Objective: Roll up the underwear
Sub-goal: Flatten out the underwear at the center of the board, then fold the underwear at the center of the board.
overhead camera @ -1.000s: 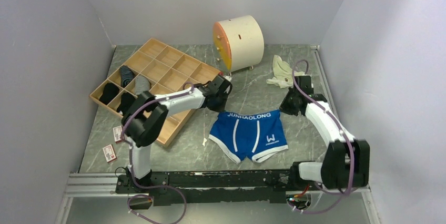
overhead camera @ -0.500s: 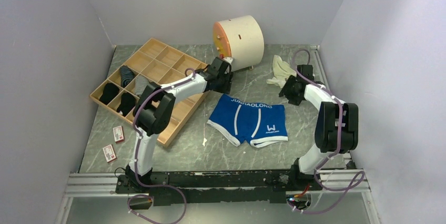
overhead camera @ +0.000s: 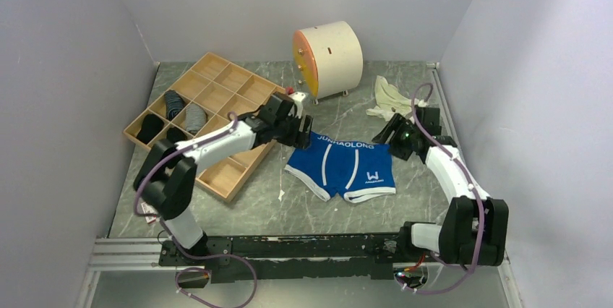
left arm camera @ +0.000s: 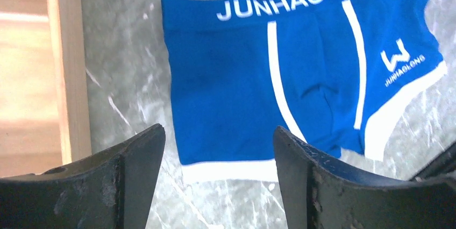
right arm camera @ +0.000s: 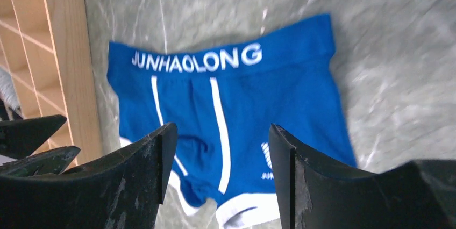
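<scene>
From the top camera, the blue underwear (overhead camera: 340, 167) lies spread flat and unrolled on the grey marbled table (overhead camera: 405, 199). Its lettered waistband faces the far wall and its white-hemmed legs face the arm bases. The left claw (overhead camera: 302, 131) is at the waistband's left corner and the right claw (overhead camera: 385, 137) at its right corner. Whether either one touches the cloth is hard to tell from this height. A wooden tray (overhead camera: 217, 178) of compartments sits just left of the underwear, with rolled socks (overhead camera: 173, 102) in its left cells. A cream drum (overhead camera: 329, 58) with an orange face stands at the back, and a crumpled white cloth (overhead camera: 387, 98) lies to its right.

In the left wrist view, the left claw (left arm camera: 218, 135) is spread wide and holds nothing. The underwear (left arm camera: 231, 94) shows in the gap between its dark fingers (left arm camera: 134, 154), with the tray's side wall (left arm camera: 67, 78) along the left.

In the right wrist view, the right claw (right arm camera: 221, 132) is likewise spread apart and empty. The underwear (right arm camera: 279, 100) lies beyond it, and its waistband reads JUNHAOLONG. The tray (right arm camera: 64, 51) runs down the left side. The dark points at the lower left are probably the other claw's fingers.
</scene>
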Robot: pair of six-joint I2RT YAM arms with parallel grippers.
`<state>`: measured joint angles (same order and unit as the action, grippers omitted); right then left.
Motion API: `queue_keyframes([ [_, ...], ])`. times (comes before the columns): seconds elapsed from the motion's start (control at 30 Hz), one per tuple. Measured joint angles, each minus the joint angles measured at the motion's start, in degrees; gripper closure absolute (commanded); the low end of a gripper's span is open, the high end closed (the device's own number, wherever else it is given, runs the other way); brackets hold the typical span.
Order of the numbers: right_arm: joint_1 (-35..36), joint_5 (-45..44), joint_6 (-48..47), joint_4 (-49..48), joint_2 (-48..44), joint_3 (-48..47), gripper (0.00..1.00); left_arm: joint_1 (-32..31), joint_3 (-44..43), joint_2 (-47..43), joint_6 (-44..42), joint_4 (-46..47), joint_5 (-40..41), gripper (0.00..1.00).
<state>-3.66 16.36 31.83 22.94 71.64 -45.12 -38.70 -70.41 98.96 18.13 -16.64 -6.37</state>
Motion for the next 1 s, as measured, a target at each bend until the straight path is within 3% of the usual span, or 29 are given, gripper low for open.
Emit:
queue_keyframes([
  [0.3, 6.9, 1.5, 2.6, 4.0, -1.5, 5.8, 0.38, -0.2, 13.5, -9.2, 2.7, 2.6, -2.1, 0.21],
  [0.57, 7.5, -5.5, 7.3, 6.5, -0.6, 12.1, 0.36, -0.2, 14.6, -11.0, 3.2, 3.4, -4.1, 0.11],
  [0.8, 7.7, -10.8, 9.8, 8.8, 1.6, 10.2, 0.33, 0.3, 15.0, -14.1, 4.1, 5.2, -4.3, 0.05],
  [1.0, 7.5, -16.0, 9.6, 12.5, -0.6, 8.8, 0.3, 1.3, 17.6, -14.6, 4.1, 5.6, -4.3, 0.08],
])
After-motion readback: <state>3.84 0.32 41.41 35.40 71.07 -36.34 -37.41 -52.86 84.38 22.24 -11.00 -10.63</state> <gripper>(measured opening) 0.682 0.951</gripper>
